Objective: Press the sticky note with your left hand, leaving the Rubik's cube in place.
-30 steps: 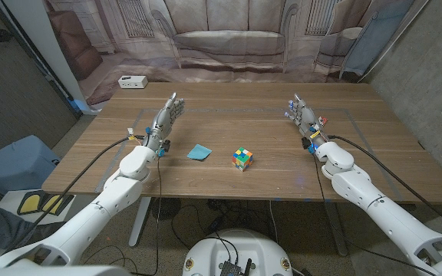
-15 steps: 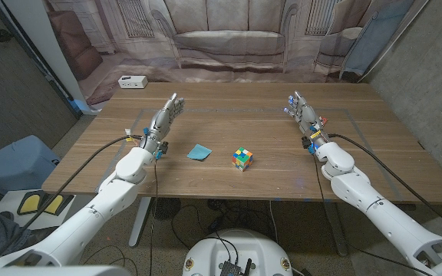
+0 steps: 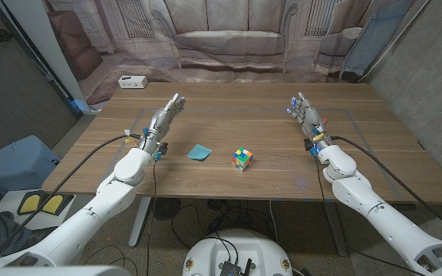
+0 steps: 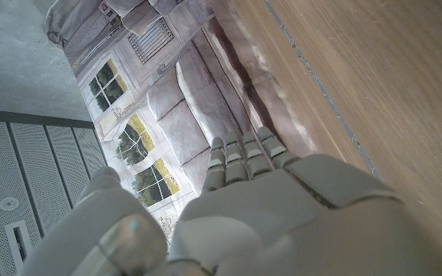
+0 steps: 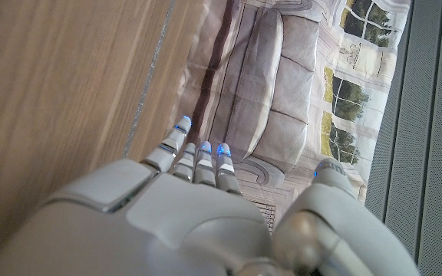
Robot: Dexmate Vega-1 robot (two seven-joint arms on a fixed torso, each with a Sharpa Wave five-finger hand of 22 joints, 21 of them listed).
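Sticky note (image 3: 199, 152), blue, mid-bench toward front edge, untouched | Rubik's cube (image 3: 242, 159) just beside it, apart | left hand (image 3: 163, 123) near bench's left edge, fingers apart, holding nothing | right hand (image 3: 305, 115) likewise near right edge

You won't find any writing, label, brand or number that can be read in these views. The sticky note (image 3: 199, 152) shows you a plain blue face, and the Rubik's cube (image 3: 242, 159) only coloured squares. The small white box (image 3: 132, 81) at the far counter edge is too small to read.
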